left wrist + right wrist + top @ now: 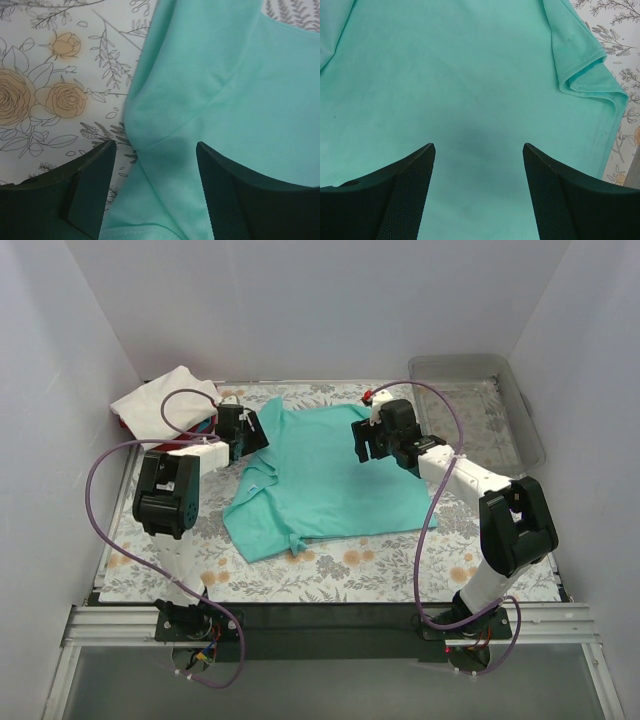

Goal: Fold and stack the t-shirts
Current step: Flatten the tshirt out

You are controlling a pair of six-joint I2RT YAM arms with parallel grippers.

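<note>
A teal t-shirt (320, 480) lies spread on the flowered table, partly folded, with a sleeve at its near left. My left gripper (250, 430) is open and hovers over the shirt's far left edge; the left wrist view shows that edge (210, 90) between the open fingers. My right gripper (365, 445) is open above the shirt's far right part; the right wrist view shows flat teal cloth (460, 90) and a folded sleeve (580, 65). A white t-shirt (165, 400) lies bunched at the far left, with red and blue cloth (200, 426) peeking from under it.
A clear grey plastic tray (520, 405) stands at the far right corner. The flowered table cover (400, 565) shows bare in front of the shirt. White walls close in the left, right and back sides.
</note>
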